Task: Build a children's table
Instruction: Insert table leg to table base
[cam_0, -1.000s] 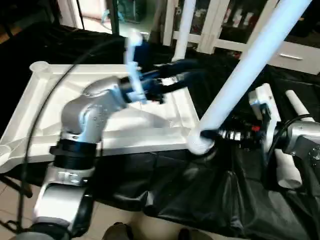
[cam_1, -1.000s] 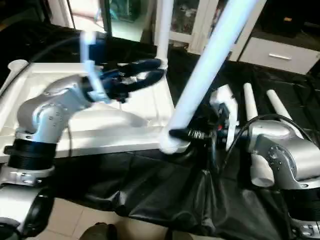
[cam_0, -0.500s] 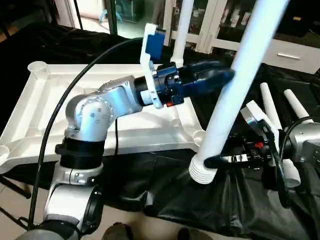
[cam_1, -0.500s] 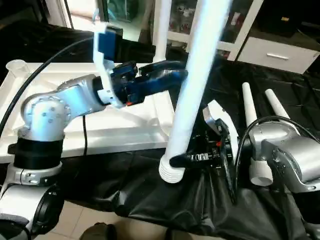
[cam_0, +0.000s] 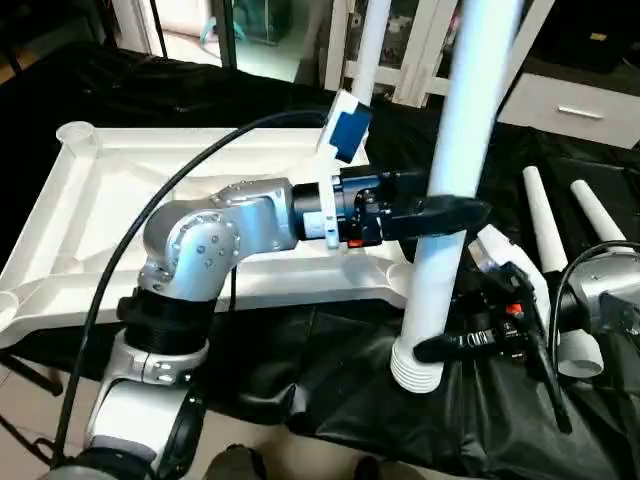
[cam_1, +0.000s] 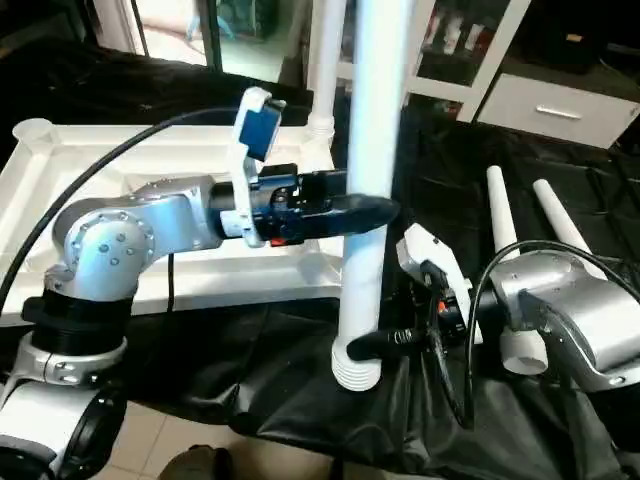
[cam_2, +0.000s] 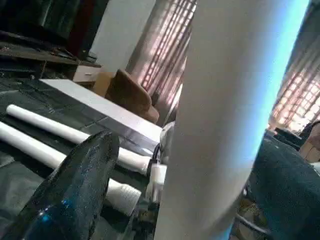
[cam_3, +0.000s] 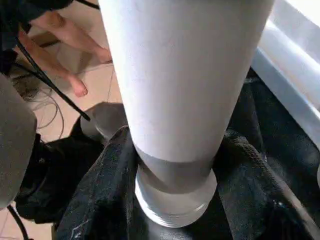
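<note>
black-sheeted work table (cam_0: 330, 390): leg (cam_0: 455, 190) upright between left end effector (cam_0: 450, 212) fingers.

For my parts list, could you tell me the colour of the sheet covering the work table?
Black sheet, clearest in the right eye view.

Indoor light, moderately bright; daylight enters at upper left of the head views. White tube leg (cam_0: 455, 190) overexposed, bluish fringe along its edge in the left wrist view. Black sheet (cam_0: 330, 390) shows soft sheen. Near black finger (cam_2: 70, 195) out of focus; background window slats glare.
</note>
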